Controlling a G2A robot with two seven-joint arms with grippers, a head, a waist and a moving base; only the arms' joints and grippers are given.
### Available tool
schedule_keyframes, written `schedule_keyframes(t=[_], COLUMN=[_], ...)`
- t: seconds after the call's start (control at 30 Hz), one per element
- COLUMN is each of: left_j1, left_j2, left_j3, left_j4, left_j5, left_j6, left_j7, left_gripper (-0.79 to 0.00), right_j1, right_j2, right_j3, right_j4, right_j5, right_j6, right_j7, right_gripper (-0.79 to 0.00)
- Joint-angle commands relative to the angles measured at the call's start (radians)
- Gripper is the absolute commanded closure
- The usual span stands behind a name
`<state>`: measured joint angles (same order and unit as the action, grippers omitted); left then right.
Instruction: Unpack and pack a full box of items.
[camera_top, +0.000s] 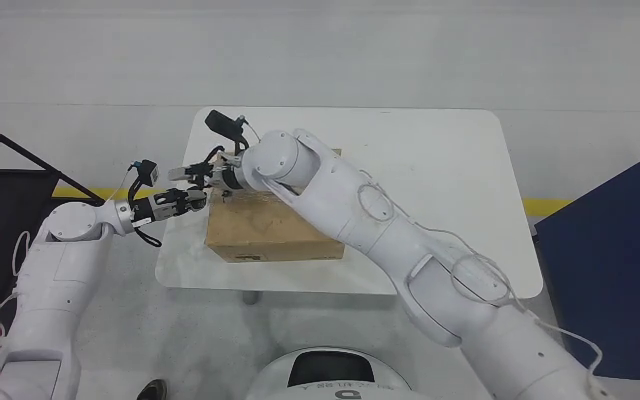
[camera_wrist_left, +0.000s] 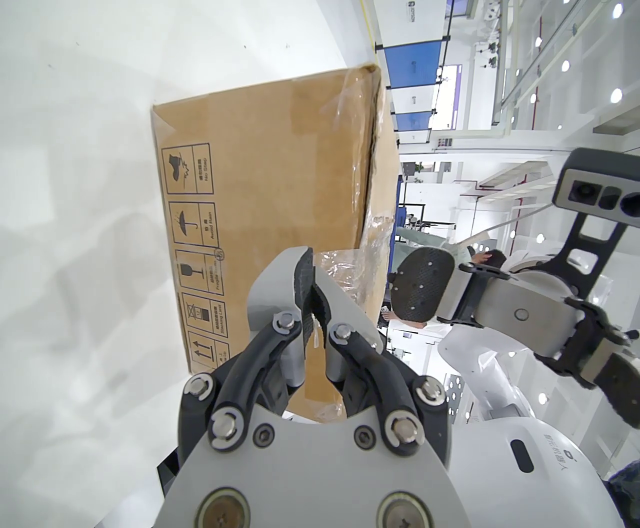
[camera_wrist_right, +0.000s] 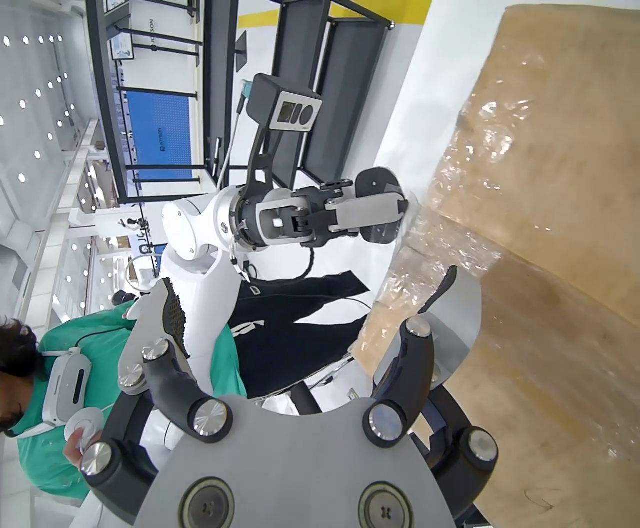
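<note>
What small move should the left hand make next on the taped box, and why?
Probably the left hand should pull away from the box a little, to peel the clear tape. It is shut at the box's corner and seems to pinch a loose tape end; the box looks closed, and the right hand is open close by.

left gripper (camera_wrist_left: 311, 275), right gripper (camera_wrist_right: 310, 295) (close) at box (camera_wrist_left: 270, 165) corner

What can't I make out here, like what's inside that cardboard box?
What the box holds: shut flaps and clear tape hide it.
Top view: the right arm covers much of the box's top.
Left wrist view: whether the shut left hand pinches the tape, which is too clear to tell.
Right wrist view: the picture's edge cuts off most of the box.
</note>
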<state>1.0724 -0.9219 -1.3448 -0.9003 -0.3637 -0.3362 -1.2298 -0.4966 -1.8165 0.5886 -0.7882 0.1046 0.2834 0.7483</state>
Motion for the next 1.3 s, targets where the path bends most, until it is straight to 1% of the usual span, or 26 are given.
schedule_keyframes(t=[0.0, 0.17, 0.47, 0.67, 0.8, 0.9, 1.1, 1.27], left_j1=[0.0, 0.0, 0.0, 0.0, 0.0, 0.0, 0.0, 0.0], left_j2=[0.0, 0.0, 0.0, 0.0, 0.0, 0.0, 0.0, 0.0], left_j3=[0.0, 0.0, 0.0, 0.0, 0.0, 0.0, 0.0, 0.0], left_j4=[0.0, 0.0, 0.0, 0.0, 0.0, 0.0, 0.0, 0.0], left_j5=[0.0, 0.0, 0.0, 0.0, 0.0, 0.0, 0.0, 0.0], left_j6=[0.0, 0.0, 0.0, 0.0, 0.0, 0.0, 0.0, 0.0], left_j7=[0.0, 0.0, 0.0, 0.0, 0.0, 0.0, 0.0, 0.0], left_gripper=[0.0, 0.0, 0.0, 0.0, 0.0, 0.0, 0.0, 0.0], right_j1=[0.016, 0.045, 0.094, 0.107, 0.118, 0.124, 0.152, 0.167], right_j2=[-0.015, -0.053, -0.119, -0.161, -0.186, -0.189, -0.182, -0.166], right_j3=[-0.011, -0.028, -0.036, -0.038, -0.042, -0.037, -0.022, 0.001], right_j4=[0.045, 0.135, 0.295, 0.361, 0.41, 0.439, 0.494, 0.535], right_j5=[0.01, 0.043, 0.079, 0.104, 0.108, 0.117, 0.118, 0.115], right_j6=[-0.005, -0.04, -0.075, -0.116, -0.104, -0.105, -0.087, -0.085], right_j7=[0.014, 0.041, -0.003, -0.011, 0.001, 0.034, 0.129, 0.14], right_gripper=[-0.785, -0.785, -0.785, -0.785, -0.785, -0.785, -0.785, -0.785])
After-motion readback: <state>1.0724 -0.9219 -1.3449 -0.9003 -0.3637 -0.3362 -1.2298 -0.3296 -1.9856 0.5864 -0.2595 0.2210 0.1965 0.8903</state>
